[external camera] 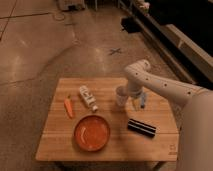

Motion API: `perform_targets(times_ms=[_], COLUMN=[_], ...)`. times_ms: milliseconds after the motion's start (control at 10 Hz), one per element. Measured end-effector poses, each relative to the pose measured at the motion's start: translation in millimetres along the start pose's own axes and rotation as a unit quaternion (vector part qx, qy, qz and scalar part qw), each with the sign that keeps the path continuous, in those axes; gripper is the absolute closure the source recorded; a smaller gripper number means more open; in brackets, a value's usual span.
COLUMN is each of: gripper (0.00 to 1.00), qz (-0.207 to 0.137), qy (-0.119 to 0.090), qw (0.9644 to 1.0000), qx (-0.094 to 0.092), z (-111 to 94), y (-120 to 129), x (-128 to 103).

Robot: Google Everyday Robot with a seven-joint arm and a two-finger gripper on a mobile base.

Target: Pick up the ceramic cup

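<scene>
The ceramic cup is small, white and round, and it stands upright on the wooden table, right of the middle towards the back. My gripper points down just right of the cup, close beside it and low over the table top. Its fingers stand apart and hold nothing. The white arm reaches in from the right, and its wrist partly overlaps the cup's right edge.
A white printed bottle lies left of the cup, and a carrot lies further left. An orange plate sits at the front middle. A black oblong object lies in front of the gripper. Bare concrete floor surrounds the table.
</scene>
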Motion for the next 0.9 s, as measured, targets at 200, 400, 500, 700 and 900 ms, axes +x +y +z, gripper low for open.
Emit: perform_targets(times_ms=[200, 400, 500, 700, 900], gripper=[0.45, 0.45, 0.47, 0.67, 0.86], qz=[-0.002, -0.001, 0.000, -0.003, -0.005], qy=[0.002, 0.004, 0.005, 0.008, 0.013], qw=[1.0000, 1.0000, 1.0000, 1.0000, 0.9999], qx=[0.000, 0.000, -0.001, 0.000, 0.002], z=[-0.1, 0.2, 0.0, -2.1, -14.6], y=[-2.7, -2.6, -2.5, -4.6, -6.1], x=[-3.4, -2.8, -3.0, -6.6, -4.1])
